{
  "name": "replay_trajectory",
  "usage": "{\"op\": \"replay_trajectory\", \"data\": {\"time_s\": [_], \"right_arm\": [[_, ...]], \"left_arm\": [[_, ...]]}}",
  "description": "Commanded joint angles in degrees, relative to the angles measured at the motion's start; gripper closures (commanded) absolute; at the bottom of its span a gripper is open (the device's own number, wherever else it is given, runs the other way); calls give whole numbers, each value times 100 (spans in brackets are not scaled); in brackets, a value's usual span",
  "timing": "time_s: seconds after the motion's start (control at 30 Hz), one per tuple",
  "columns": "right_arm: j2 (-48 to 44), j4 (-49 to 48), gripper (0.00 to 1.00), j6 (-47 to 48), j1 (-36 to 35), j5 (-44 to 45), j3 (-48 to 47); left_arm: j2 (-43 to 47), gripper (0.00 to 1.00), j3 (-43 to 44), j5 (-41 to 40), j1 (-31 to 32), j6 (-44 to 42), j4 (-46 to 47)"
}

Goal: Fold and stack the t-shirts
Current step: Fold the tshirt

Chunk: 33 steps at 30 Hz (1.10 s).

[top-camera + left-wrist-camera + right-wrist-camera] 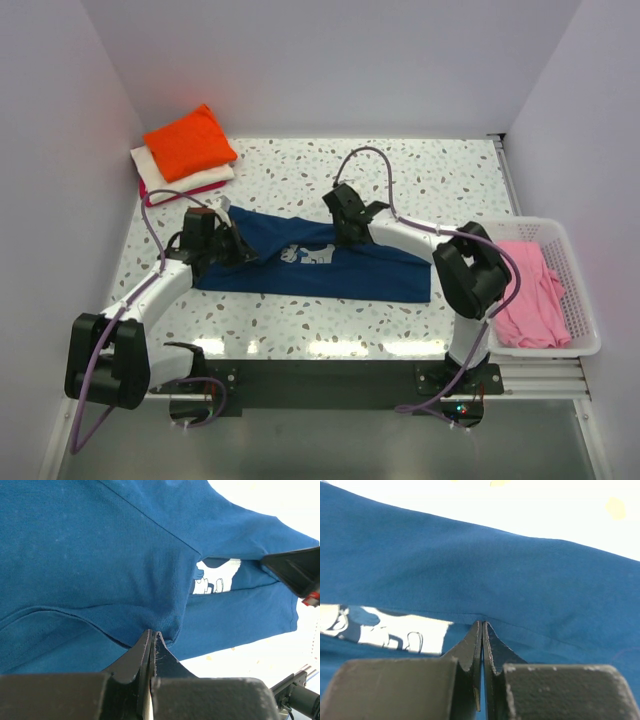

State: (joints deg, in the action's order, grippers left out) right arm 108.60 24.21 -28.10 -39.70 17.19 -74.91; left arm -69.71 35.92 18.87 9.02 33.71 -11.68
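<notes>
1. White walls stand round a speckled worktop [420, 170]. The navy t-shirt [330, 272] lies stretched long across the middle of it, with its pale print facing up.
2. My left fingers [151, 636] are squeezed tight shut on a bunch of navy cloth at the shirt's left end. I hold it there so I can lift that end.
3. My right fingers [481, 626] are pressed shut too. They nip the near edge of the shirt's folded-over layer just beside the print, so both arms can fold it together.
4. An orange t-shirt [190, 140] sits folded on top of a cream t-shirt [195, 178] in the far left corner. I think the navy one goes on that pile once it is folded.
5. A pink t-shirt [530, 290] lies in the white basket [548, 350] on the right. It is not folded yet.
</notes>
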Motion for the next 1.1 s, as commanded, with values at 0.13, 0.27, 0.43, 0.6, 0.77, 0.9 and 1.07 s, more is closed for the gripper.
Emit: {"op": "replay_trajectory", "data": {"time_s": [0.13, 0.27, 0.43, 0.6, 0.77, 0.9, 1.07], "right_arm": [[-567, 155, 100, -91, -11, 241, 179], [-655, 155, 100, -117, -20, 206, 363], [-700, 137, 100, -135, -11, 171, 548], [-647, 23, 100, -144, -11, 57, 636], [-515, -21, 100, -108, -11, -84, 540], [-541, -30, 91, -47, -11, -180, 469], [-743, 84, 65, 6, -11, -278, 355]], "left_arm": [[230, 100, 64, 108, -58, -67, 105], [283, 100, -76, 134, -58, -32, 131], [371, 100, -287, 231, -58, 65, 228], [388, 100, -630, 354, -49, 188, 474], [388, 82, -745, 512, -49, 215, 571], [694, 54, -534, 468, -49, 188, 273], [925, 52, 133, -322, -58, 337, -264]]}}
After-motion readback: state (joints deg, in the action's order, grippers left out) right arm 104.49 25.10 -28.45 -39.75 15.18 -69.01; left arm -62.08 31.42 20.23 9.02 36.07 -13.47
